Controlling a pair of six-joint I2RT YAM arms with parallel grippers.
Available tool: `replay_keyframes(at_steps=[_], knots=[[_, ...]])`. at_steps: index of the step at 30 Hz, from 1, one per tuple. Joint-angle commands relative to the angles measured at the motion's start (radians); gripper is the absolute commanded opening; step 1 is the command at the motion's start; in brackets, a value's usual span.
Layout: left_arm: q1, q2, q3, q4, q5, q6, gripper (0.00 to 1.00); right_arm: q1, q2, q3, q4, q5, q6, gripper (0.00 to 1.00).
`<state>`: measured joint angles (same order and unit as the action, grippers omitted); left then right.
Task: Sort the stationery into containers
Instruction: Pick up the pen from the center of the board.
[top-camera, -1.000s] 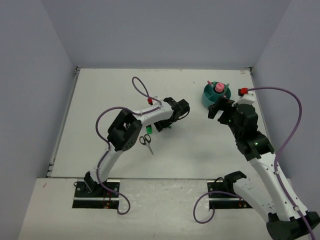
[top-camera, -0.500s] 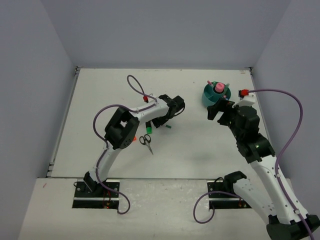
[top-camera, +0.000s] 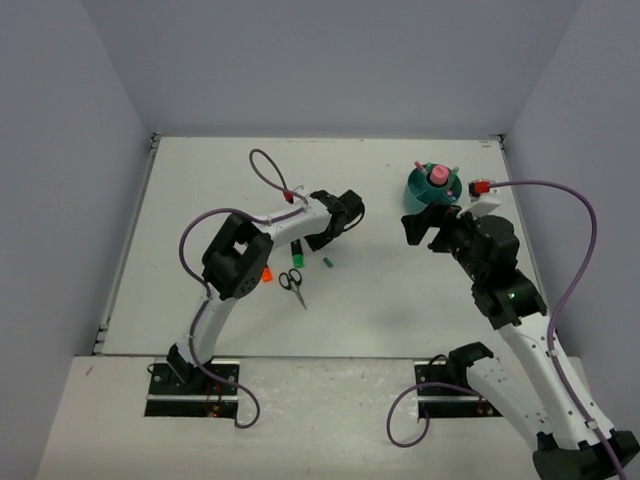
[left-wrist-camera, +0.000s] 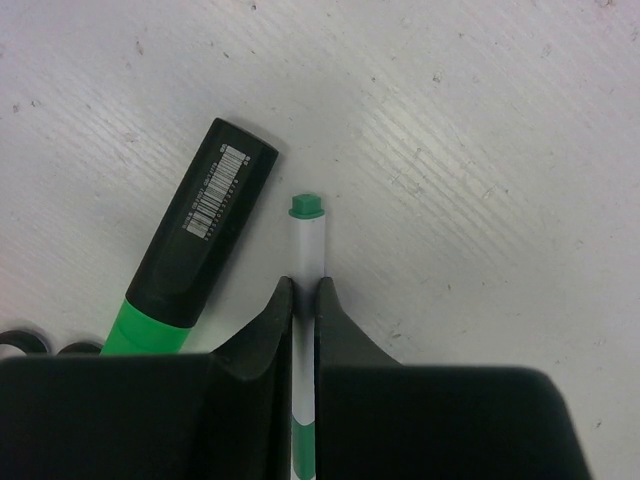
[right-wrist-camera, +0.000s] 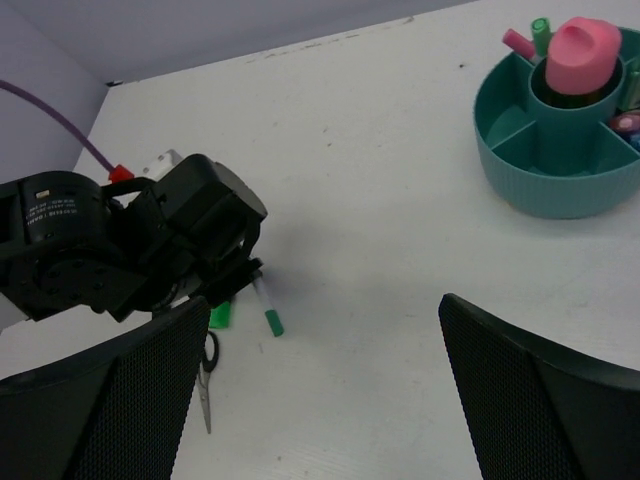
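The left hand (left-wrist-camera: 304, 290) pinches a thin white pen (left-wrist-camera: 308, 245) between its two fingers. The fingers sit close together with only the pen in the gap. The pen has a small green end that pokes out just past the fingertips. It lies flat on the white desk (left-wrist-camera: 480, 150).

Just to the left of this hand lies a fat green marker (left-wrist-camera: 190, 250) with a black cap and a white sticker with lines on it. It is close beside the pen, and the two do not touch. It is tilted, with its cap pointing away from the hand.

The back part of the pen is hidden under the hand, with only a bit of green showing low down. The scissors (top-camera: 293, 283) lie near this hand, on the arm's side of it. The wrist camera shows only two bits of their black rings at its edge. An orange marker (top-camera: 266, 272) peeks out from under the left arm, and most of it is hidden.

The right hand (right-wrist-camera: 320, 300) is spread wide and holds nothing. Ahead of it and to the right stands the round teal pot (right-wrist-camera: 540, 170). A bottle (right-wrist-camera: 580, 50) with a pink cap stands in the middle hole. Pink and green tips stick up behind the bottle. The pot's right side is cut off, so the things there are hard to make out.
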<state>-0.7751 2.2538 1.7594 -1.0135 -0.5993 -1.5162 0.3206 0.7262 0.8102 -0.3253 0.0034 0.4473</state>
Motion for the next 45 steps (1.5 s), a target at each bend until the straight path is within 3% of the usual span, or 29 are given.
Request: replay_keyframes(at_steps=[1, 7, 12, 19, 28, 40, 45], knots=[[0.004, -0.056, -0.062, 0.033, 0.099, 0.042, 0.0, 0.002, 0.035, -0.034, 0.089, -0.219, 0.018, 0.99], [-0.048, -0.32, -0.149, 0.135, 0.064, 0.075, 0.0, 0.05, 0.073, -0.197, 0.296, -0.453, 0.129, 0.89], [-0.093, -0.468, -0.174, 0.167, 0.061, 0.079, 0.0, 0.149, 0.132, -0.228, 0.338, -0.367, 0.173, 0.82], [-0.155, -0.609, -0.262, 0.252, 0.054, 0.045, 0.0, 0.243, 0.133, -0.302, 0.559, -0.296, 0.282, 0.71], [-0.171, -0.655, -0.304, 0.283, 0.057, 0.018, 0.0, 0.313, 0.157, -0.328, 0.651, -0.168, 0.422, 0.53], [-0.173, -0.681, -0.325, 0.3, 0.038, 0.011, 0.0, 0.418, 0.249, -0.257, 0.552, -0.05, 0.448, 0.47], [-0.173, -0.696, -0.336, 0.307, 0.038, 0.01, 0.0, 0.437, 0.251, -0.274, 0.586, -0.033, 0.468, 0.31]])
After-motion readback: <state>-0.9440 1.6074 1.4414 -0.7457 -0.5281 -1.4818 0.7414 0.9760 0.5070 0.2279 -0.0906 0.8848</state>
